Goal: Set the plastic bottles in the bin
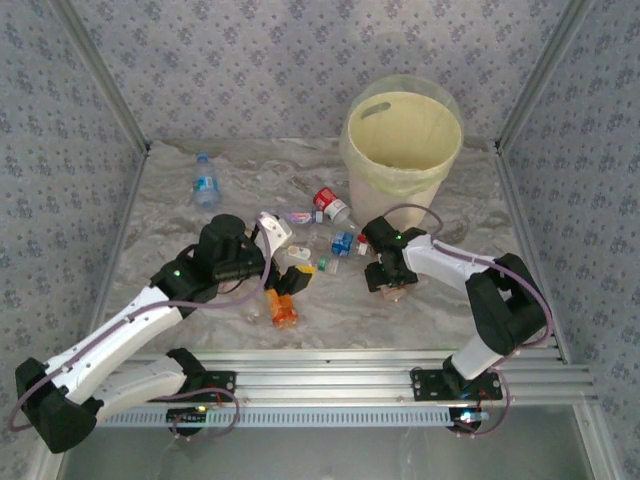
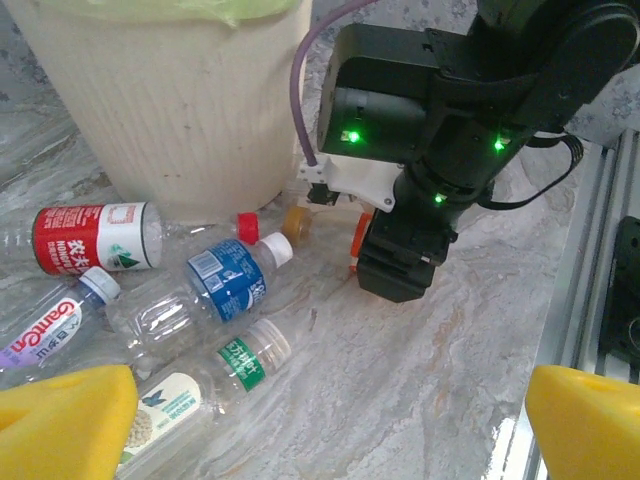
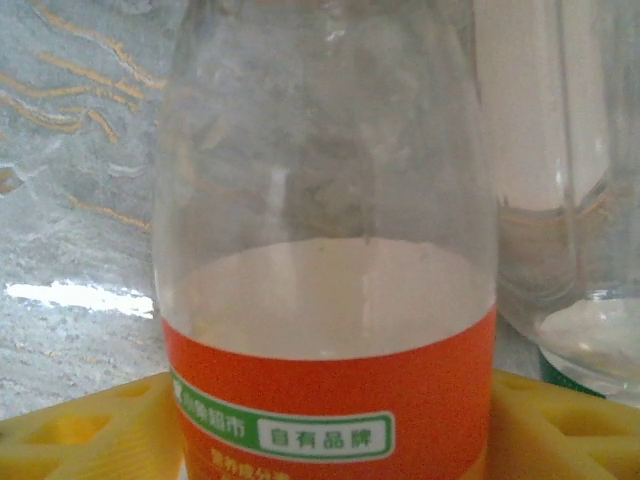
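Right gripper (image 1: 392,285) has the orange-labelled bottle (image 3: 330,300) between its fingers (image 3: 80,430); whether they pinch it I cannot tell. Close squarely on the label, then lift to the bin (image 1: 400,140).

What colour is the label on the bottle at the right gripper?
Orange label with a green strip; best in the right wrist view.
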You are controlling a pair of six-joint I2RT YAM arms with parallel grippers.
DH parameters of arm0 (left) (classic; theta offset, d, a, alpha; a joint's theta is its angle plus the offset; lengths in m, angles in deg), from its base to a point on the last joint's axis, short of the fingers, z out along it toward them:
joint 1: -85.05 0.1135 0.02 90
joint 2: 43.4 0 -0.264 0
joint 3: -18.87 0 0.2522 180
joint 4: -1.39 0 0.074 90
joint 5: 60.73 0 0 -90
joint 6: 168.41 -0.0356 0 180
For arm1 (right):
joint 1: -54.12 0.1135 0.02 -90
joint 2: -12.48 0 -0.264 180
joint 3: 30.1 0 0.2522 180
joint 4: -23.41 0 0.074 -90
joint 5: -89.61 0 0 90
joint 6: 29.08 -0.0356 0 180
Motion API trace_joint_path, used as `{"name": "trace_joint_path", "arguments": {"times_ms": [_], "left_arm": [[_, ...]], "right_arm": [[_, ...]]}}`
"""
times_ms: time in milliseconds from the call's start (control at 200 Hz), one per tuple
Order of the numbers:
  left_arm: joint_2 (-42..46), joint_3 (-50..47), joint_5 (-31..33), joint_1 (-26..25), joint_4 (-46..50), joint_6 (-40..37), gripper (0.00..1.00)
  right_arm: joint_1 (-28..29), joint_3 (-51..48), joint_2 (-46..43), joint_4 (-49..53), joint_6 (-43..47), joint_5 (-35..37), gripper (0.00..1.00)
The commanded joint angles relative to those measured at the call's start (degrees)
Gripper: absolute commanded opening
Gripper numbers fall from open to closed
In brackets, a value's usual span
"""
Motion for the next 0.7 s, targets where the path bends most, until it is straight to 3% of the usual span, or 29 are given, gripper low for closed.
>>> {"name": "trace_joint_path", "arguments": {"times_ms": [0, 240, 695], "left_arm": [[0.42, 2.01, -1.26, 0.60, -1.84, 0.36, 1.00], [0.90, 1.57, 0.05, 1.57, -2.32, 0.96, 1.00], [2.38, 0.87, 2.59, 2.29, -3.18, 1.81, 0.99]], "right_arm": [[0.58, -1.04, 0.39, -0.22, -1.28, 2.39, 0.67], [1.27, -1.96, -2.93, 1.31, -1.98, 2.89, 0.58], [2.09, -4.24, -18.08, 0.82, -2.16, -1.19, 0.55]]}}
